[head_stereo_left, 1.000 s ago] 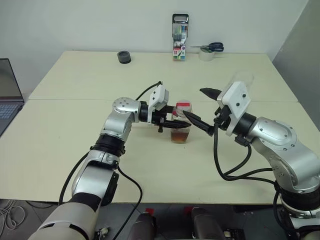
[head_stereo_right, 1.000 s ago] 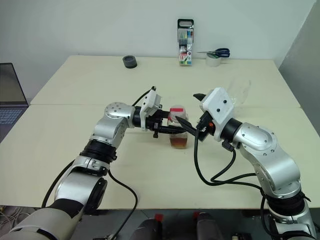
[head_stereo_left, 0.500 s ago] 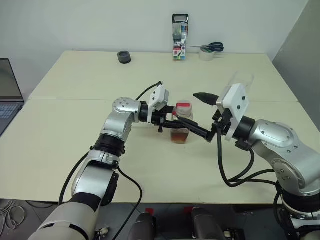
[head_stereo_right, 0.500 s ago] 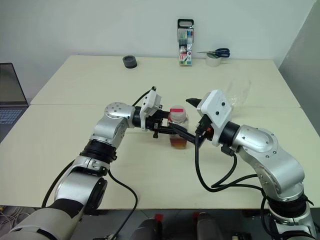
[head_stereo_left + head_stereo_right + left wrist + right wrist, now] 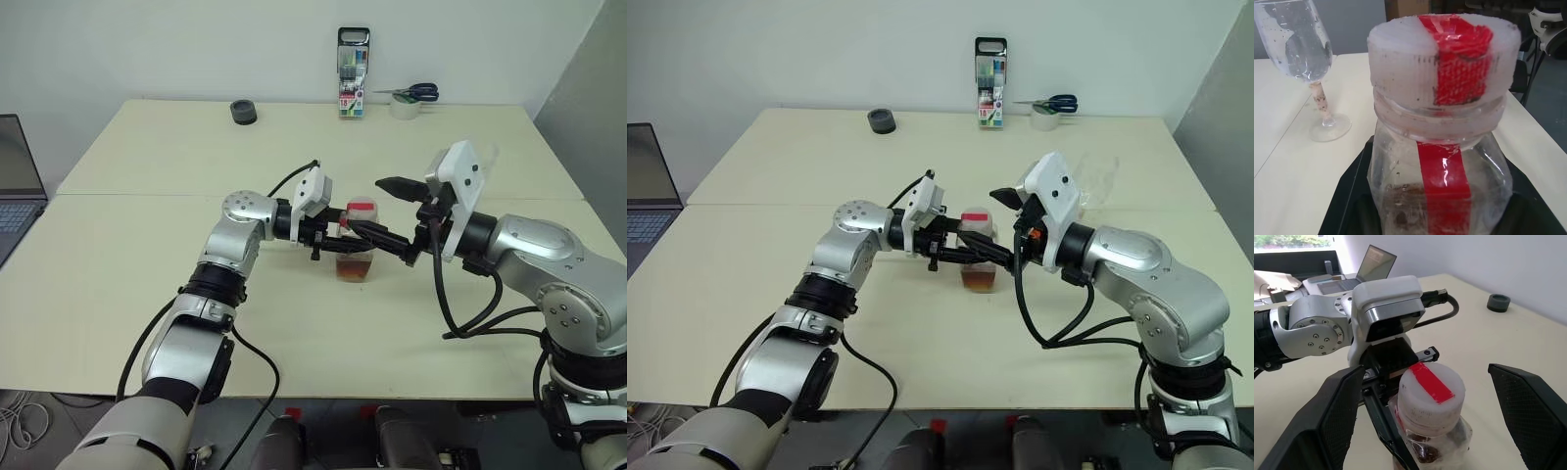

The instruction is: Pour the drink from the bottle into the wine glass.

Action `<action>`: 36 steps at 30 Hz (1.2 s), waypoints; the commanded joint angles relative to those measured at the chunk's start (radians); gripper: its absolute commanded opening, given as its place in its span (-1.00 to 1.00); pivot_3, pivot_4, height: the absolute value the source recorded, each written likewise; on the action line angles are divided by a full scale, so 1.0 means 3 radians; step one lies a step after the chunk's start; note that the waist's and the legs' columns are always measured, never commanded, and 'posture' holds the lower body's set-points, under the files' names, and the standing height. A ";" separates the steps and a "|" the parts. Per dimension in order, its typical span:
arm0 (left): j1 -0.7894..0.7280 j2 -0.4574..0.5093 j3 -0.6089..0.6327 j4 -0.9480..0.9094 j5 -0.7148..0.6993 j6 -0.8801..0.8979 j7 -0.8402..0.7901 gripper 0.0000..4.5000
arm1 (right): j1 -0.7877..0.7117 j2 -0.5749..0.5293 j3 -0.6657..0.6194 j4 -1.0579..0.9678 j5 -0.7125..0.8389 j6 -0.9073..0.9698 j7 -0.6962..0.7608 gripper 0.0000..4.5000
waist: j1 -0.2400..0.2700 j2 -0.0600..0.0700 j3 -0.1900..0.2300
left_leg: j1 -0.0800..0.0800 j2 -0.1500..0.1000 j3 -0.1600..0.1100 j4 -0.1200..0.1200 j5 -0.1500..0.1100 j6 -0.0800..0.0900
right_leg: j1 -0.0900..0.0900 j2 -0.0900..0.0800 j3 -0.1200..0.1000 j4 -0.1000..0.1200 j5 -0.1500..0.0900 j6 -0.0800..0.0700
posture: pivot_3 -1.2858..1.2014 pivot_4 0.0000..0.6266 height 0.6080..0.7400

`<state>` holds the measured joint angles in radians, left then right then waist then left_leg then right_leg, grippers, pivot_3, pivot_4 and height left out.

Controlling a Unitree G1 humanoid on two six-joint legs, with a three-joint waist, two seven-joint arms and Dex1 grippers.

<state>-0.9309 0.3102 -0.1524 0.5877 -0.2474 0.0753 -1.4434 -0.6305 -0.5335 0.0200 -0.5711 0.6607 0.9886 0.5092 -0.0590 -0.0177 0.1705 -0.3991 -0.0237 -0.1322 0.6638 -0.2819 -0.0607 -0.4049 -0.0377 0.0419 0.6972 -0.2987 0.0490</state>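
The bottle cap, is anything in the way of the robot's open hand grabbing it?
Nothing visible blocks it. The right gripper is open, one finger on each side of the white cap with free space between. The left gripper grips the bottle lower down, below the cap, so it stays out of the way.

Left gripper [image 5: 331,238]: reaching toward 3 o'clock, fingers clamping the bottle [image 5: 355,245].
Right gripper [image 5: 377,209]: jaws gaping wide (straddling the cap), pointing toward 9 o'clock.
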 commanded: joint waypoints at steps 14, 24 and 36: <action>0.0011 -0.0007 0.0012 -0.0177 -0.0032 -0.0045 0.0002 -0.19 | -0.0105 0.0100 0.0105 0.0059 -0.0105 -0.0103 -0.0076 -0.08 | -0.0001 0.0000 0.0000 | 0.0000 0.0000 -0.0002 0.0000 0.0001 -0.0003 | 0.0000 0.0000 0.0000 0.0000 0.0000 0.0000 | 0.03 -0.52 1.00; 0.0094 0.0026 0.0012 -0.0279 -0.0043 0.0010 0.0002 -0.19 | 0.0121 -0.0328 0.0514 -0.0234 -0.1080 -0.1097 0.0019 -0.23 | 0.0000 0.0000 0.0000 | -0.0001 -0.0002 0.0000 0.0000 0.0002 -0.0004 | 0.0000 0.0000 -0.0001 -0.0001 0.0000 0.0000 | 0.03 -0.52 1.00; 0.0167 0.0185 0.0128 -0.0282 -0.0046 0.0075 0.0184 -0.19 | 0.1378 -0.0187 -0.0726 -0.0317 -0.0590 -0.0510 -0.0291 -0.23 | 0.0035 -0.0003 -0.0002 | -0.0002 -0.0003 0.0001 0.0001 0.0002 -0.0004 | 0.0003 -0.0002 0.0002 0.0000 0.0000 0.0000 | 0.03 -0.52 1.00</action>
<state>-0.8715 0.3601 -0.1388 0.5363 -0.2459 0.1021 -1.4029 -0.2493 -0.5828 -0.1483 -0.6518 0.4758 0.8068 0.4447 -0.0484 -0.0185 0.1700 -0.3993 -0.0244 -0.1317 0.6643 -0.2820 -0.0604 -0.4040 -0.0383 0.0422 0.6974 -0.2986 0.0490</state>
